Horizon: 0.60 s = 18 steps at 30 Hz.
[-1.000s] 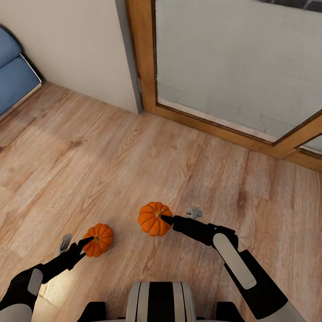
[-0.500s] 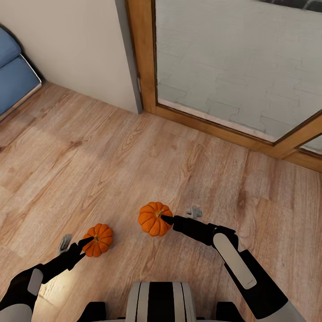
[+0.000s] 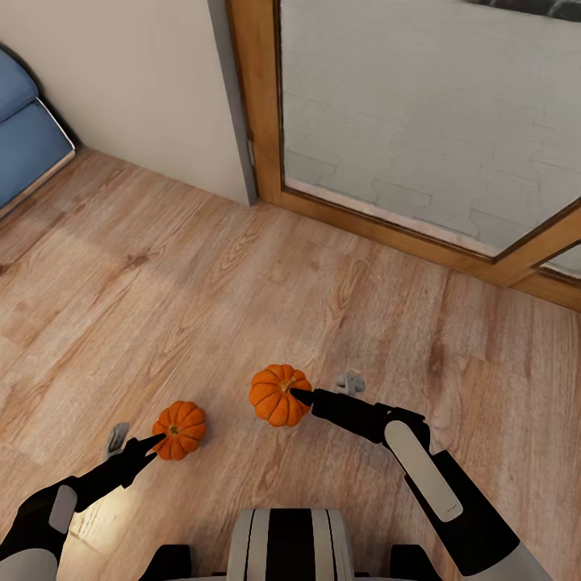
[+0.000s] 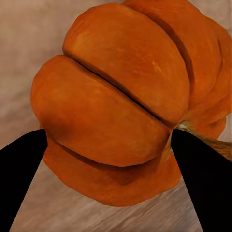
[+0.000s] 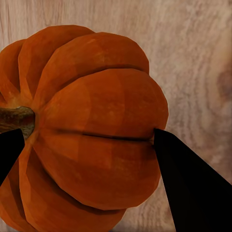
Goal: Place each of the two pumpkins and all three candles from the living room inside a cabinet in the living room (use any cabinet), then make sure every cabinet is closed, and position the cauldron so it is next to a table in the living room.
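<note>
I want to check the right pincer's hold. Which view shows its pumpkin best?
The right wrist view: its pumpkin sits close up between both fingers, ribs and stem plain. The head view shows it small at the right pincer, the contact hard to judge.

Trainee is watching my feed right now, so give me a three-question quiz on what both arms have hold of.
1. True or false: the left end effector and the right end effector each reach a pumpkin.
2. Which surface lies under the left pumpkin and the right pumpkin? A) wooden floor B) grey table C) open drawer
3. Fill in: at the far left edge of the head view sits a ____ cushion.

Key: 1 true; 2 A; 3 blue.
</note>
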### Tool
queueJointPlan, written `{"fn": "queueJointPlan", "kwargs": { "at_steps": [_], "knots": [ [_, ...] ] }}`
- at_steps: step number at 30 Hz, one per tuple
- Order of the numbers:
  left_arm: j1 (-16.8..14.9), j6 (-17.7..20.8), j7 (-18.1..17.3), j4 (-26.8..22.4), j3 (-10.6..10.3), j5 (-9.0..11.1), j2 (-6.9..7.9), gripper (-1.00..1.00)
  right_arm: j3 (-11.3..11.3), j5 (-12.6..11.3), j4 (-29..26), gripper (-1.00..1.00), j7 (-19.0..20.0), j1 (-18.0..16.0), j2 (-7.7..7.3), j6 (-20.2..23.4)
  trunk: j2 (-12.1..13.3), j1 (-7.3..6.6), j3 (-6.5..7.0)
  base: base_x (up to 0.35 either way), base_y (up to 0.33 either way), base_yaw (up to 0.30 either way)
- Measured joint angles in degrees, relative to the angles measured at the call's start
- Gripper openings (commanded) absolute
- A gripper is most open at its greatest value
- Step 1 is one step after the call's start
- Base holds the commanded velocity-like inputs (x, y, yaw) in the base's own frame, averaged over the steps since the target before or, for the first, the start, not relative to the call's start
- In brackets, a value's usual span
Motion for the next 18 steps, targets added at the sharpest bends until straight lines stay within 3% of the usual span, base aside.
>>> {"fn": "queueJointPlan", "kwargs": {
  "at_steps": [18],
  "knots": [
    [0.01,-0.11,-0.15,0.01,0.0,-0.18,0.0,-1.0,-0.04,0.05,0.0,-1.0,0.01,0.0,-0.02,0.0,0.0,0.0,0.0,0.0,0.0,0.0]
  ]
}}
